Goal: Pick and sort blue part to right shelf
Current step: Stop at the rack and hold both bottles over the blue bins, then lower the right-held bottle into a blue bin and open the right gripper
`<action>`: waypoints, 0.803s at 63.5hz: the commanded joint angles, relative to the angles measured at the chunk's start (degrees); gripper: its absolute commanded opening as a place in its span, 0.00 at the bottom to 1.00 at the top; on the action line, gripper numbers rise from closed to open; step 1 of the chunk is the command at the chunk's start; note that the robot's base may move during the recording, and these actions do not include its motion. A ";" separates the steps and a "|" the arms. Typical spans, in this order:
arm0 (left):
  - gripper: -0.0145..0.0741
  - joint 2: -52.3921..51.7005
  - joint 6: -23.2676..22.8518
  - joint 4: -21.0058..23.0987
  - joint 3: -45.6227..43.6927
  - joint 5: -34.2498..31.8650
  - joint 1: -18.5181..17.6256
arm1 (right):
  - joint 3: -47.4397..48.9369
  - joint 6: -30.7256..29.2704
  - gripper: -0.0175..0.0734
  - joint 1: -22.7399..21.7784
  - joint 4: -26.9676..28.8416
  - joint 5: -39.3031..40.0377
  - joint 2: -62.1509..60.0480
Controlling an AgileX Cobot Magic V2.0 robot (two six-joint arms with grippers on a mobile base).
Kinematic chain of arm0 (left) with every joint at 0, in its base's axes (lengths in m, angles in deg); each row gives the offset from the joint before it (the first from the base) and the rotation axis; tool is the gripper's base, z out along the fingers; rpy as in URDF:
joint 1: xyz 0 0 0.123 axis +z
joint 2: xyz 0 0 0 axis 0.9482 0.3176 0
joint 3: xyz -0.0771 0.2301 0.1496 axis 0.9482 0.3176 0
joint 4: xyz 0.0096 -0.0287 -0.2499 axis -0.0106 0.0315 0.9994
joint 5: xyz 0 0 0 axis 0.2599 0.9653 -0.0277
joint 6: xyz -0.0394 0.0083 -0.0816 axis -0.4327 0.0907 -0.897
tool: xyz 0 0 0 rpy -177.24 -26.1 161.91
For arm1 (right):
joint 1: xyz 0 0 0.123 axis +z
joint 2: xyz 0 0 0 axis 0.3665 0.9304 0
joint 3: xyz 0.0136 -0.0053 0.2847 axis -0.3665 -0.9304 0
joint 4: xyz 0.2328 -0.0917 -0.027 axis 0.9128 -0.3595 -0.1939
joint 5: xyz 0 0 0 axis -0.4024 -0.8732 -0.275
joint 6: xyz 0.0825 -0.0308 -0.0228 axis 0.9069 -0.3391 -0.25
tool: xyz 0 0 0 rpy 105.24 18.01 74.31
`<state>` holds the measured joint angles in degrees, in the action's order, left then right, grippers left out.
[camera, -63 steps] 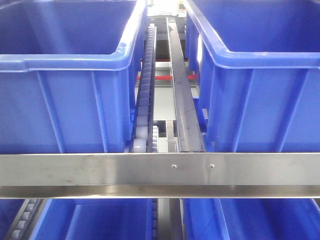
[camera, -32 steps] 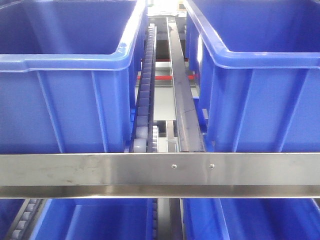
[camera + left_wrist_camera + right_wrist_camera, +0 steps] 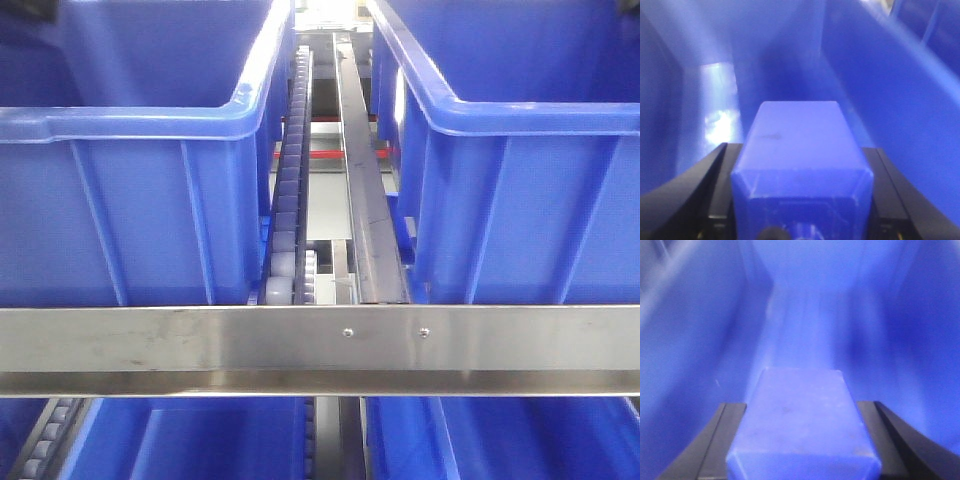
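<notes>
A blue part (image 3: 801,165) was clamped between the fingers of the left gripper (image 3: 800,200) inside a blue bin (image 3: 900,100). A second blue block (image 3: 802,422) was likewise gripped by the right gripper (image 3: 801,450). Each load was best kept level and clear of the bin walls during transfer, judging from the tight surroundings.

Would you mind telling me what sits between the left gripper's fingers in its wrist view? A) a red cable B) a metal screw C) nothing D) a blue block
D: a blue block fills the gap between the left gripper's black fingers, inside a blue bin.
</notes>
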<state>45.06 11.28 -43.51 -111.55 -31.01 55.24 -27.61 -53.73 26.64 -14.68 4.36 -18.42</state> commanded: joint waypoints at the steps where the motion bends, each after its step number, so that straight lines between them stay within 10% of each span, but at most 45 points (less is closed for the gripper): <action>1: 0.60 -0.97 -0.14 0.17 -2.32 -6.16 -0.35 | 2.23 -0.31 0.67 -0.18 -0.57 6.07 -0.78; 11: 0.72 -0.97 -0.14 0.42 -2.32 -6.16 -0.35 | 2.23 -0.31 0.90 -0.18 -0.57 5.50 -0.72; 36: 0.86 -1.51 -0.14 0.42 -2.32 -6.05 -0.35 | 2.29 -0.31 0.87 -0.18 -0.57 2.80 -1.47; 51: 0.49 -6.18 -0.14 0.42 -2.32 -6.05 -0.35 | 2.29 -0.31 0.80 -0.18 -0.52 1.31 -6.62</action>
<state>41.99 11.28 -43.41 -111.65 -32.25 55.24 -27.61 -53.73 26.64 -14.68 1.85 -21.78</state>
